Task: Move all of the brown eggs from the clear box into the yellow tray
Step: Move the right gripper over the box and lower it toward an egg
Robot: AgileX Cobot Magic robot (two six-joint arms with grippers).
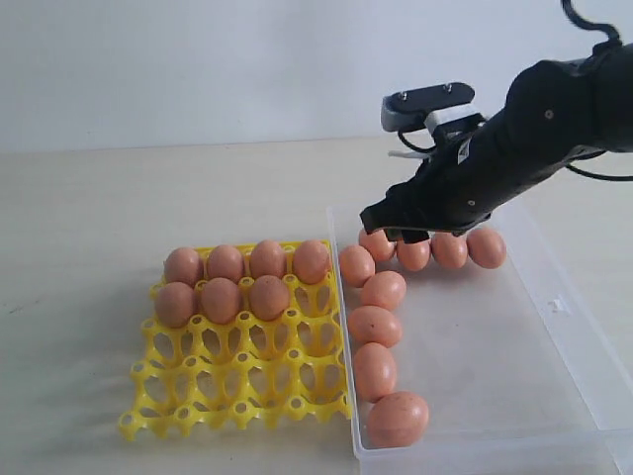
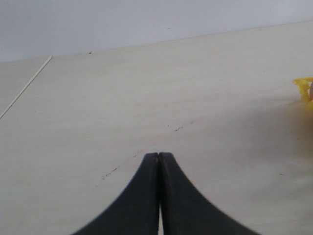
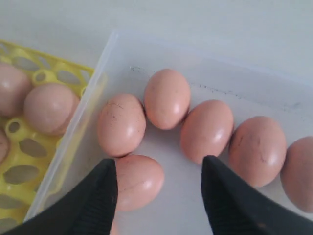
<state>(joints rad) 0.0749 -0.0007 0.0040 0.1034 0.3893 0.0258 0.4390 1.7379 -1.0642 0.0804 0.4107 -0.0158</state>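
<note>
Seven brown eggs in yellow tray, nine in clear box.

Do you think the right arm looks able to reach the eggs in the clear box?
Probably yes: the right hand hangs open right over the brown eggs in the clear box, nothing between; they lie touching, so finger room looks tight.

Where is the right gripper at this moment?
In the exterior view, the right gripper hangs open right of centre, above the brown eggs at the far-left corner of the clear box.
</note>
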